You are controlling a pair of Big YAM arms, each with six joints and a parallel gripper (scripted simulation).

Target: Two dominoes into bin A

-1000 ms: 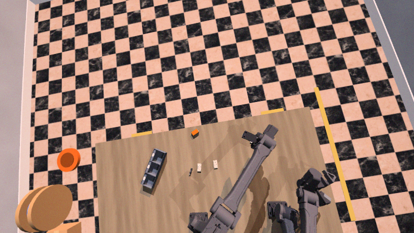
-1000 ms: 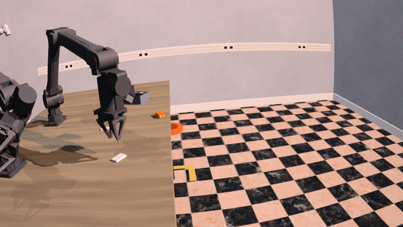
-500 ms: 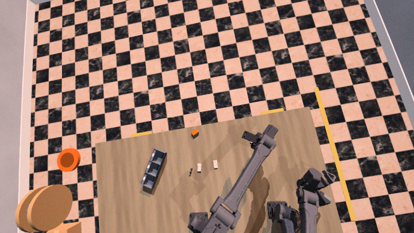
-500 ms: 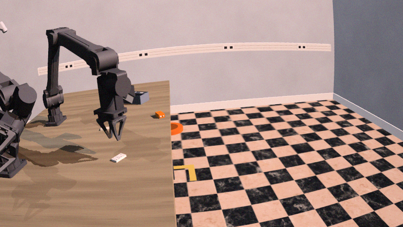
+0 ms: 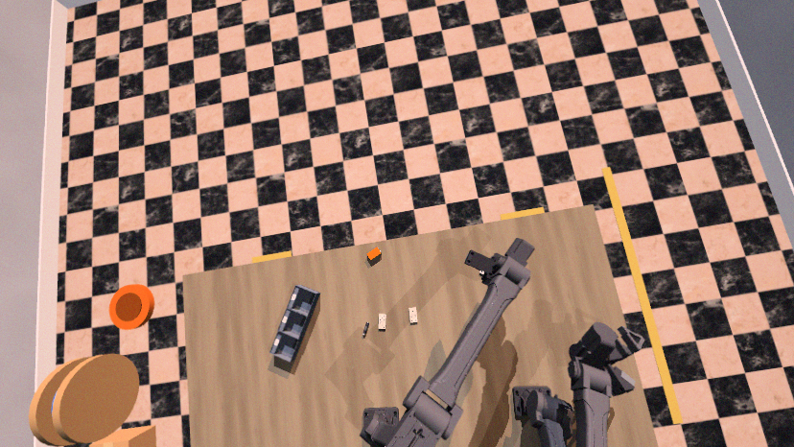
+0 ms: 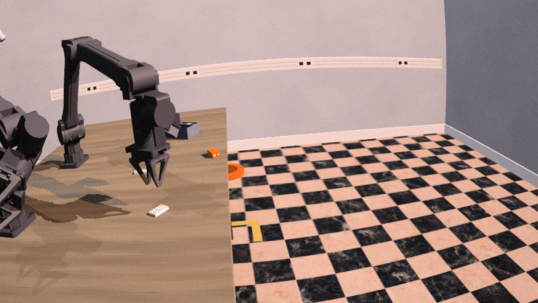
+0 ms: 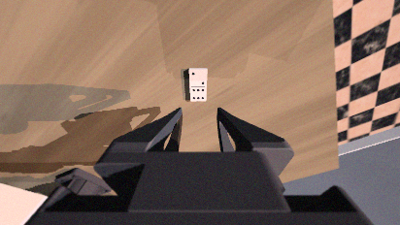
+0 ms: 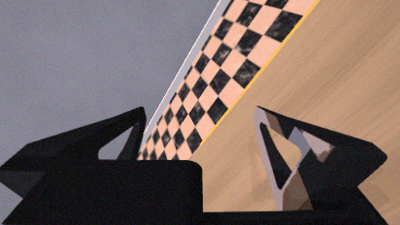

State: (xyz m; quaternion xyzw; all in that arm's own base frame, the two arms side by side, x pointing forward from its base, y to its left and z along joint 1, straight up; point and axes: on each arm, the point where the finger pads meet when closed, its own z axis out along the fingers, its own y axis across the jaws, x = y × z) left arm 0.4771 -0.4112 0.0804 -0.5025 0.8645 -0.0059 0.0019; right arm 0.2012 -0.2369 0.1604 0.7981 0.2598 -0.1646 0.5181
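Three white dominoes (image 5: 382,320) (image 5: 412,315) lie flat mid-table; in the exterior view one domino (image 6: 158,210) is in plain sight and another is half hidden behind my left gripper. My left gripper (image 5: 474,259) (image 6: 152,181) (image 7: 199,112) hangs above the table, fingers partly open and empty. A domino (image 7: 197,84) lies on the wood just ahead of its tips in the left wrist view. A dark three-compartment bin (image 5: 304,290) (image 6: 190,131) stands left of the dominoes; I cannot read its marks. My right gripper (image 5: 632,335) (image 8: 199,112) is wide open and empty near the table's right edge.
A small orange block (image 5: 373,253) (image 6: 213,153) lies near the table's far edge. A thin dark piece (image 5: 365,328) lies left of the dominoes. An orange ring (image 5: 113,314) (image 6: 235,171) sits on the checkered floor. Yellow tape (image 5: 639,289) runs along the floor beside the table (image 5: 249,399).
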